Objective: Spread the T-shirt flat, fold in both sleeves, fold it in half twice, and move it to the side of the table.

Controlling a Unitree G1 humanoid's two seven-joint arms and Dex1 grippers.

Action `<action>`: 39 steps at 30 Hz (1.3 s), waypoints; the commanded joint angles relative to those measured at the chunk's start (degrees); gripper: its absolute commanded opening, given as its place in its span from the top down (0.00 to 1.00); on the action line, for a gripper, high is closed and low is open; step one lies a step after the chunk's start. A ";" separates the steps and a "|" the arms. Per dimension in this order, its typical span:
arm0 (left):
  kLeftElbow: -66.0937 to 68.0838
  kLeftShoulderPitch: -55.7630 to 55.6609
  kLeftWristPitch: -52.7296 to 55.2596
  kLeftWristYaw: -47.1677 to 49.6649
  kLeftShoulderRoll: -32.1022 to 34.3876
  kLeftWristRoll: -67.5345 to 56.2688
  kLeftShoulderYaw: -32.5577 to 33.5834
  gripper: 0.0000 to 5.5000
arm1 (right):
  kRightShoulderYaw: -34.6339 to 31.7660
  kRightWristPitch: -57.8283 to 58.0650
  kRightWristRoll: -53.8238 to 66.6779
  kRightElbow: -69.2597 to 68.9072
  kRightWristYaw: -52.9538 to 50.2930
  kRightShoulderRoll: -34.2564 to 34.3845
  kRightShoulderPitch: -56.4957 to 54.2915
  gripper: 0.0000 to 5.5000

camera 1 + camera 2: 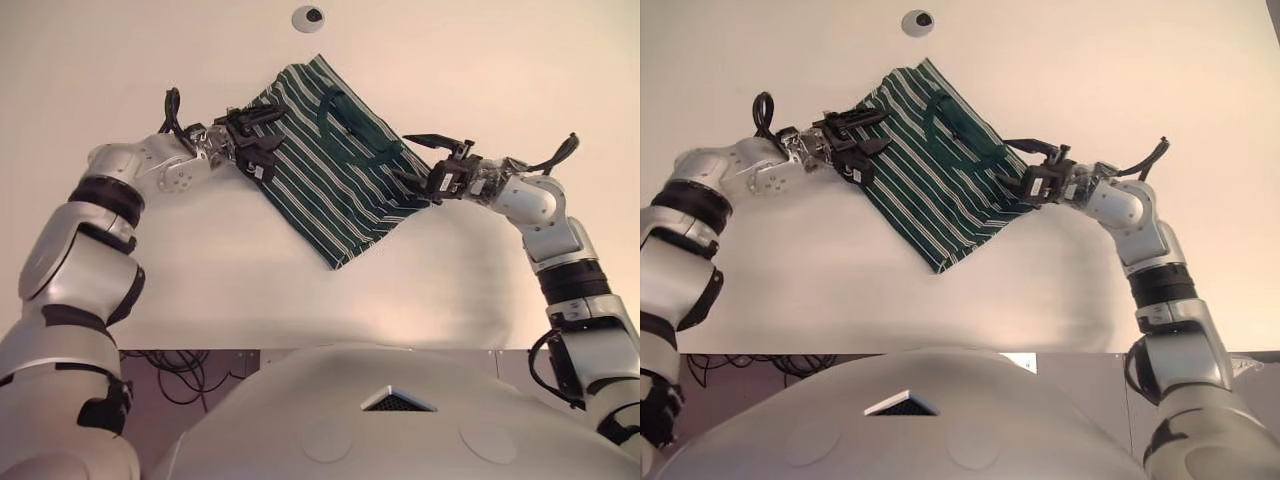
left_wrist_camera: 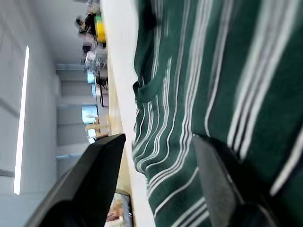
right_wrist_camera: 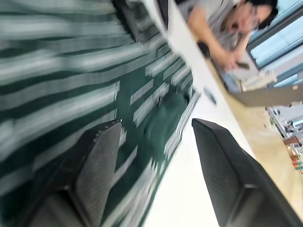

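Closest to where I stand, two silver arms reach out over a white table (image 1: pixel 200 270), one from each side, and meet at a dark green T-shirt (image 1: pixel 330 190) with thin white stripes. It lies near the table's middle, turned on a diagonal, as a fairly neat rectangle with its neckband facing up. No sleeve sticks out, so they appear to be tucked in already, though from this angle I cannot be sure. The left gripper (image 1: pixel 252 138) sits at the shirt's left-hand edge, near its leftmost corner, and the right gripper (image 1: pixel 424 162) sits at its rightmost corner, so the cloth lies between them. Both have their two black fingers spread wide and hold nothing. Seen from each wrist, one finger hangs over the striped cloth and the other toward bare table, so each pair seems to straddle a hem. That placement looks chosen so that closing would pinch the edge. Taking hold on both sides at once would let the arms lift the cloth evenly and carry one part over another for a fold in half. The shirt rests flat with only light ripples. Beyond its far corner a small round disc (image 1: pixel 309 17) is set in the tabletop, apart from the cloth.
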 commanded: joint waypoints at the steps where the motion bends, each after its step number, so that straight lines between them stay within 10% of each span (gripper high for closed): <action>1: -1.54 3.02 5.90 -9.72 1.38 2.87 -1.48 0.52 | 3.06 0.91 -2.07 0.94 2.76 -1.76 0.92 0.51; 15: 16.25 -10.83 16.26 27.21 -16.91 25.77 -19.63 0.52 | 11.27 4.18 2.09 -5.97 9.80 -0.75 3.45 0.51; 21: 12.75 -14.52 10.26 42.34 -12.42 17.12 -11.02 0.52 | 3.04 7.92 20.18 -12.27 14.26 -4.30 5.97 0.51; 29: -7.06 0.90 -19.85 4.09 6.24 -26.62 -2.06 0.52 | -8.06 15.11 37.94 -19.43 26.57 -12.63 16.26 0.51; 33: -25.21 15.11 -11.68 -22.90 21.50 -46.25 -9.22 0.52 | -8.69 9.38 29.78 -17.54 26.25 -14.99 20.97 0.51; 39: -32.50 27.10 -3.38 -36.22 26.12 -52.45 -4.91 0.52 | -4.98 -2.08 18.35 -14.61 22.29 -10.56 22.68 0.51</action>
